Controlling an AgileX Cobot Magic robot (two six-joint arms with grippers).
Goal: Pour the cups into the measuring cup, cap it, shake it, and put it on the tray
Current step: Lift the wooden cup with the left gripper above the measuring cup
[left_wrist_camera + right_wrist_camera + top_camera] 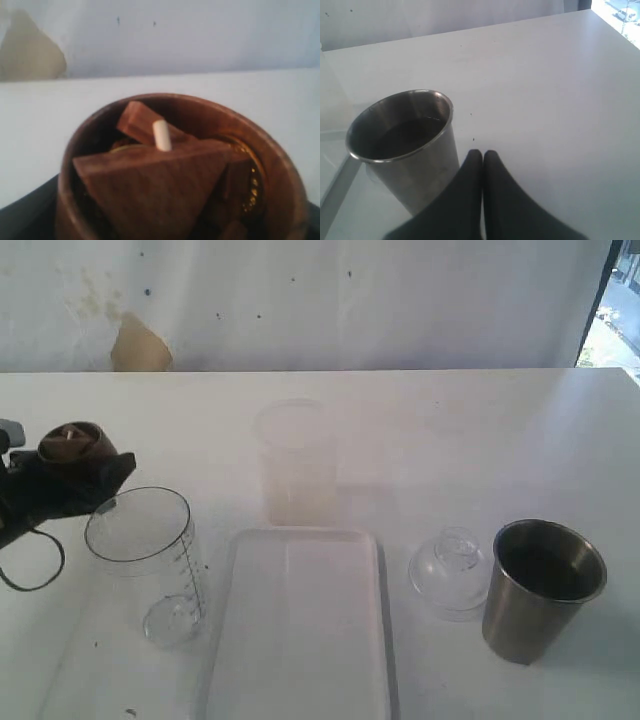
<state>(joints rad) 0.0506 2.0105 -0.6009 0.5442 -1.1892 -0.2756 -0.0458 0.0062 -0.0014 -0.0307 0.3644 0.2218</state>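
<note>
Left gripper (62, 480) holds wooden cup (78, 443) beside measuring cup (150, 540). Centre over its rim, then tip slowly: loose pieces (150, 187) may scatter. Right gripper (482, 159) closed, empty.

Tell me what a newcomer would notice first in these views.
The wooden cup, packed with brown chunks, sits in the left gripper at far left, close to the measuring cup. Next is the steel tumbler at front right, dark inside, with the right gripper shut beside it. Between them lie the tray and a clear dome lid.
</note>
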